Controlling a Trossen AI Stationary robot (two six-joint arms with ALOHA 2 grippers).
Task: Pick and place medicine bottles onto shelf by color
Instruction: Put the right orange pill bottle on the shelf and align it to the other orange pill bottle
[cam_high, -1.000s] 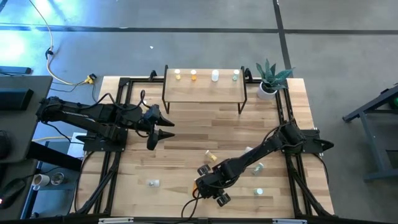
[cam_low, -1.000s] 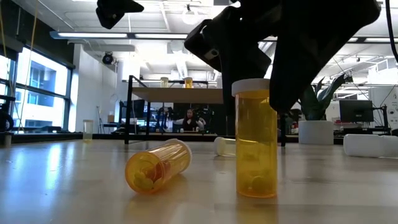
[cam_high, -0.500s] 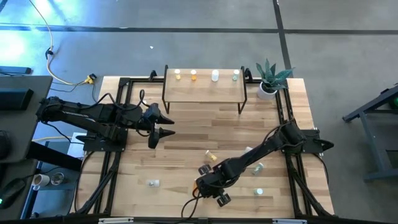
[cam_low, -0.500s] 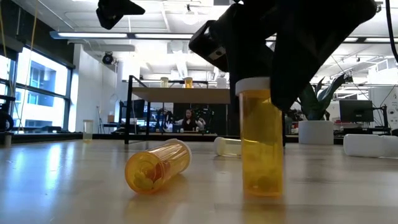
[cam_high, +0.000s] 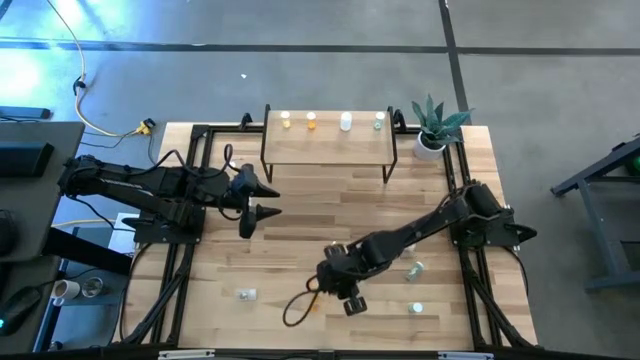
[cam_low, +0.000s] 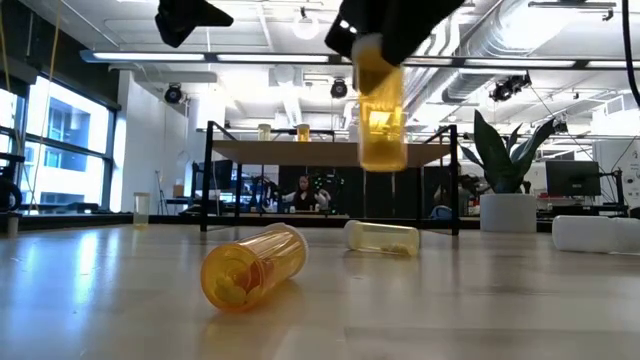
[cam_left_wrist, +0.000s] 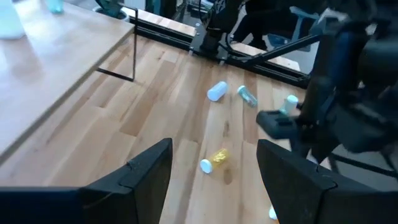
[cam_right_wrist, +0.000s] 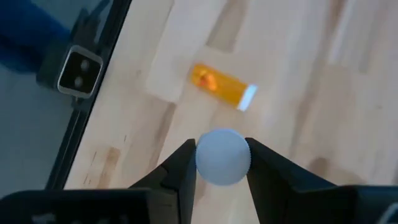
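My right gripper is shut on an orange pill bottle with a white cap, held up over the table's near middle. My left gripper hangs open and empty over the table's left middle. The shelf stands at the far edge with a yellow, an orange, a white and a greenish bottle upright in a row along its back. Another orange bottle lies on its side on the table near the front edge. My right gripper pinches the bottle at its capped top between its two fingers, one on each side. The fingers come from above, pointing down. The bottle hangs about upright below them, lifted clear of the table.
More bottles lie on the table: a white one, a clear one, one near the front right and one at the front left. A potted plant stands beside the shelf's right end.
My right gripper has risen with the orange bottle and gone a little toward the table's far edge. The bottle stood upright on the table a second ago and now hangs clear of it.
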